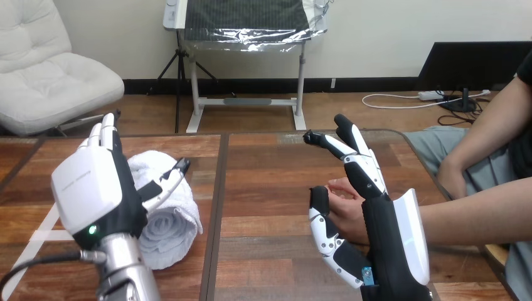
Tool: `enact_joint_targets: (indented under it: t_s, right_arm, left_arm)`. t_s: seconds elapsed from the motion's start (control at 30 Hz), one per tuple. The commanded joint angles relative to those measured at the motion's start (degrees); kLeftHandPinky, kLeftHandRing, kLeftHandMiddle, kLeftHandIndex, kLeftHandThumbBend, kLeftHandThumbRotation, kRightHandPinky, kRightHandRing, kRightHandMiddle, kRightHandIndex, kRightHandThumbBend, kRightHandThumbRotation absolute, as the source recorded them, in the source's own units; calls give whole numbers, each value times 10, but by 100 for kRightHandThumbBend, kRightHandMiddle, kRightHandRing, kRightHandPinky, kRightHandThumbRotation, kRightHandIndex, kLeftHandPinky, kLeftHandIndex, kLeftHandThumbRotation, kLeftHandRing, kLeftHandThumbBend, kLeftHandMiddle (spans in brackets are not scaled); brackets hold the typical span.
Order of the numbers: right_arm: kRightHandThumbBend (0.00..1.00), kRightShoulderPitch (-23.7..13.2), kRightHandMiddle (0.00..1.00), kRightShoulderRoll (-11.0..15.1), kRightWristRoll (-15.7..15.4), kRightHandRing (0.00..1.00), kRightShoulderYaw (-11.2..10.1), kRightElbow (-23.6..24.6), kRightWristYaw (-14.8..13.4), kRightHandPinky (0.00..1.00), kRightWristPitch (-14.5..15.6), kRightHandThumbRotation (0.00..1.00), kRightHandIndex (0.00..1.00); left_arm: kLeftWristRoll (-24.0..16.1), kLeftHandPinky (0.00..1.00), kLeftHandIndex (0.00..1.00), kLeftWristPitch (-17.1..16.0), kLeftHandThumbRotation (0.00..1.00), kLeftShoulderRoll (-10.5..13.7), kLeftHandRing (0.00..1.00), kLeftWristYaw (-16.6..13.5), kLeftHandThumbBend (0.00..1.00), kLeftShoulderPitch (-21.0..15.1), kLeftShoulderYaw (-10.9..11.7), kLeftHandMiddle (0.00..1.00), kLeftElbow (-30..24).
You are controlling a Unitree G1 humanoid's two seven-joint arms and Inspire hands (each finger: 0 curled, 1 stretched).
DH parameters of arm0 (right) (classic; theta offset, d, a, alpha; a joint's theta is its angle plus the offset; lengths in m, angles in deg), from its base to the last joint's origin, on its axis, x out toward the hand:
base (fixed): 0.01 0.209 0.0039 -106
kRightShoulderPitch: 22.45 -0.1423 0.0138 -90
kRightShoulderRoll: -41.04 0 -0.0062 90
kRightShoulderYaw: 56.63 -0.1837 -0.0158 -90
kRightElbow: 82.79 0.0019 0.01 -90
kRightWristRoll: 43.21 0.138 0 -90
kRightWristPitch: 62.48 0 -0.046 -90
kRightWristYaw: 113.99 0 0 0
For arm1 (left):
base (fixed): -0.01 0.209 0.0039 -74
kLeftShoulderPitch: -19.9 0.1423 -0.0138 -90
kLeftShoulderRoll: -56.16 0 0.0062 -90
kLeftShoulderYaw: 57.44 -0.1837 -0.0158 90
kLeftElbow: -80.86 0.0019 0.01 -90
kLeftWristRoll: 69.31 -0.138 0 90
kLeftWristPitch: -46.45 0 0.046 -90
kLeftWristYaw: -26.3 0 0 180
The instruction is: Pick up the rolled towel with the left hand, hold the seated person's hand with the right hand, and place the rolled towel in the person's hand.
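The rolled white towel (168, 221) lies on the wooden table (270, 182) at the left, its spiral end facing me. My left hand (88, 188) stands just left of it, back towards me, fingers pointing away from me and open, with the thumb reaching over the roll's top. At the right my right hand (384, 233) is upright and open, fingers stretched away from me. The person's hand (346, 208) is beyond and below it, seen between my thumb and fingers. No finger curls round it.
The person's forearm (477, 216) comes in from the right edge to that hand. Their other arm (477, 141) hangs over the table's right corner. A dark seam (216, 207) splits the tabletop between towel and right hand.
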Motion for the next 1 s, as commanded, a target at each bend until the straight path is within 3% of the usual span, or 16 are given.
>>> enact_joint_targets:
  t_s: [0.0,0.43,0.73,0.97]
  right_arm:
    - [4,-36,97,-11,4,95,-6,9,3,100,1,0,81]
    - [4,-34,97,-10,-3,96,-7,19,10,100,16,0,81]
    - [5,-35,97,-6,1,95,-9,22,17,100,21,0,81]
    - [6,-34,97,-6,4,95,-10,24,22,100,27,0,82]
  left_arm:
    - [25,74,89,1,63,19,81,17,87,-66,-2,86,32]
    - [106,72,90,-12,67,47,81,70,86,-131,-7,87,117]
    - [136,74,93,16,78,59,83,120,90,-179,-16,88,165]
    - [136,73,95,70,88,69,83,179,94,-223,-35,89,194]
